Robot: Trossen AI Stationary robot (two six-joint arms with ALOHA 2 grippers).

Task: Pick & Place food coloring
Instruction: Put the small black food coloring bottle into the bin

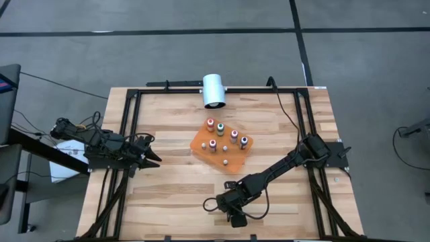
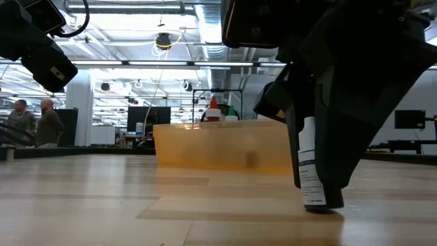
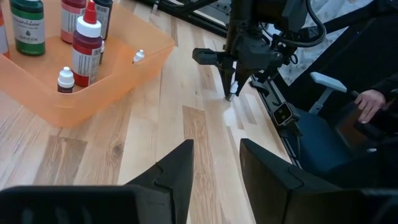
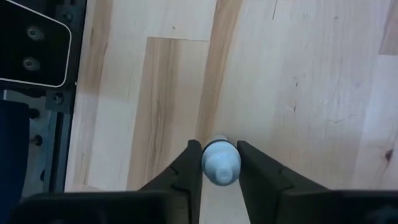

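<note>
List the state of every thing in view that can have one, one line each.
Small pale dropper bottle: upright on the table, clamped between the right gripper's fingers.
Right gripper: shut on the bottle.
Left gripper: empty, hovering over the table's left side.
Orange translucent tray: holding upright bottles.
White cylinder: lying on its side.

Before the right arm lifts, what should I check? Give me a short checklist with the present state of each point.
1. Bottle between the right gripper fingers: ok.
2. Fingers touching both sides of the bottle: ok.
3. Grip firm enough to lift: cannot tell.
4. Bottle upright on the table: ok.
5. Free spot in the orange tray: ok.
6. Left gripper away from the tray, at the table's left: ok.
</note>
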